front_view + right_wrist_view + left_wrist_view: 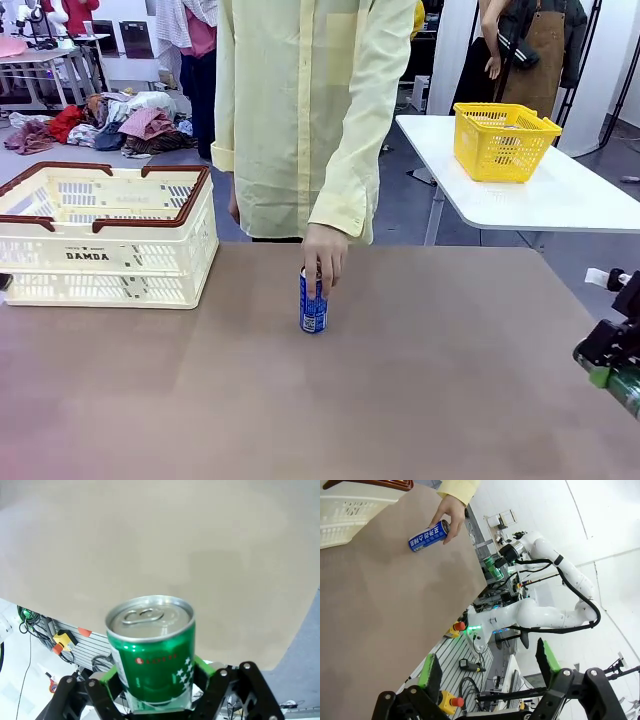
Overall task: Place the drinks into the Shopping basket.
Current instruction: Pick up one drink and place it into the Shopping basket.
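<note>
My right gripper clamps the green can; I'd carry it high to the Shopping basket at ten o'clock, clearing the person's hand; my left gripper gapes empty.

Left of the right tool, which carries a green can, bare bench runs open to the Shopping basket. A person's hand atop an upright blue can blocks the farther line; the basket's top is open.

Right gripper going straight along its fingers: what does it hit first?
Probably the bare table; the green can held in the right gripper would touch it first. Distance unclear.
</note>
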Robot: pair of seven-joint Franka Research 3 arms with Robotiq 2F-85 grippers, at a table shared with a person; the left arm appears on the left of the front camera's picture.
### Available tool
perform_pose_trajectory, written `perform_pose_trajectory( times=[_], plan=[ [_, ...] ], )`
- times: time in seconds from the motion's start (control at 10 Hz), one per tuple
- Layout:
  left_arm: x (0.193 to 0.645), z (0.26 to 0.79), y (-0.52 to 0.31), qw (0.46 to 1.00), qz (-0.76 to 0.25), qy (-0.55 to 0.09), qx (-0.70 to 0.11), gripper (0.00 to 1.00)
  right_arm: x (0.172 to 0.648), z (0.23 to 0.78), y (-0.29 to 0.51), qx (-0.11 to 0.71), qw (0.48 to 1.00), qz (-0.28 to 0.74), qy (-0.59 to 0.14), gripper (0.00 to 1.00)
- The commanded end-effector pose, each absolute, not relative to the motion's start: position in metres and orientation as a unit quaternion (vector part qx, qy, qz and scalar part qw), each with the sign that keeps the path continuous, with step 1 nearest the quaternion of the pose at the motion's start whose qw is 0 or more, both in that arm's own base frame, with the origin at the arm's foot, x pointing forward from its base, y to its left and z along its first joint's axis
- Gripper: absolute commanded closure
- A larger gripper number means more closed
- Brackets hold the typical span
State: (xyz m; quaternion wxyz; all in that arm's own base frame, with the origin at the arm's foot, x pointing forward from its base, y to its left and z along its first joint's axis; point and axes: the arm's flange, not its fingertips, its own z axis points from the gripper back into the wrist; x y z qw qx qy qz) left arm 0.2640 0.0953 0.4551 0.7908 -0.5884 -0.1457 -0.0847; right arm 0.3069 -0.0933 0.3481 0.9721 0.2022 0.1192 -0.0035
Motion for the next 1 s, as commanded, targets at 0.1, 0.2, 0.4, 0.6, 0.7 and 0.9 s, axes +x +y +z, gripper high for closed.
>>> perform_pose_trajectory(
  times=[0.1,0.2,0.4,0.6,0.7,0.9],
  plan=[
    [0.263,0.459,0.095,0.785,-0.081,-0.147,-0.596,0.0,0.31,0.345,-0.094,0.213,0.973,0.004,0.091,1.0],
    [0.263,0.459,0.095,0.785,-0.081,-0.147,-0.596,0.0,0.31,0.345,-0.093,0.212,0.973,0.004,0.088,1.0],
    [0.263,0.459,0.095,0.785,-0.081,-0.147,-0.596,0.0,0.312,0.344,-0.093,0.213,0.973,0.004,0.088,1.0],
    [0.263,0.459,0.095,0.785,-0.081,-0.147,-0.596,0.0,0.317,0.348,-0.091,0.21,0.975,0.007,0.073,1.0],
    [0.263,0.459,0.095,0.785,-0.081,-0.147,-0.596,0.0,0.321,0.351,-0.088,0.206,0.976,0.01,0.074,1.0],
    [0.263,0.459,0.095,0.785,-0.081,-0.147,-0.596,0.0,0.332,0.364,-0.071,0.202,0.977,0.03,0.067,1.0]
  ],
)
